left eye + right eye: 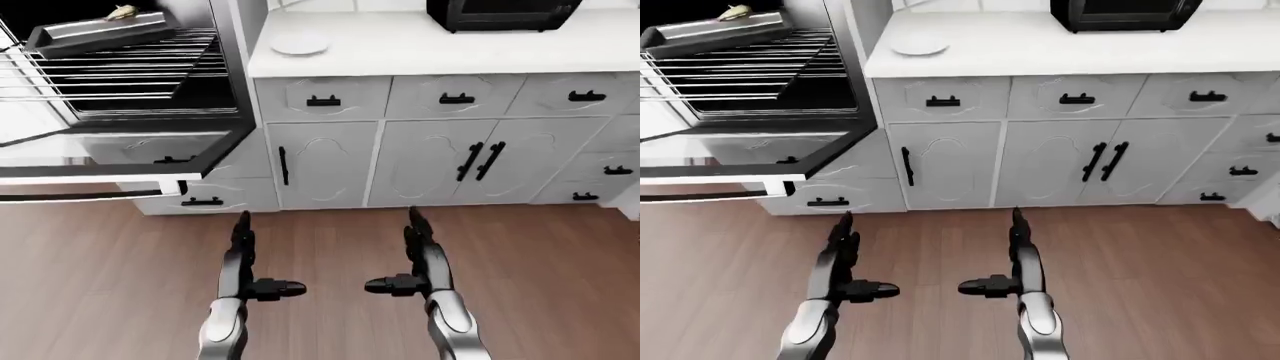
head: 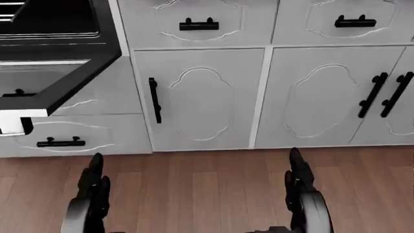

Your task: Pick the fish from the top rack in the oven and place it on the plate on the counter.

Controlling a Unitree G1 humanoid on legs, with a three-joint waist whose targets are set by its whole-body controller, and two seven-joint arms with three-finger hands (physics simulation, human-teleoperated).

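Fish on tray, upper left, apparently on the pulled-out top rack; plate waits on counter; left hand and right hand low, fingers apart, empty, pre-reach.

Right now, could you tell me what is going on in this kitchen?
The humanoid stands facing the open oven and white cabinets. The fish still lies on a tray on the top rack; the plate on the counter is bare. Its left hand and right hand hang open over the wood floor, holding nothing, well short of the oven.
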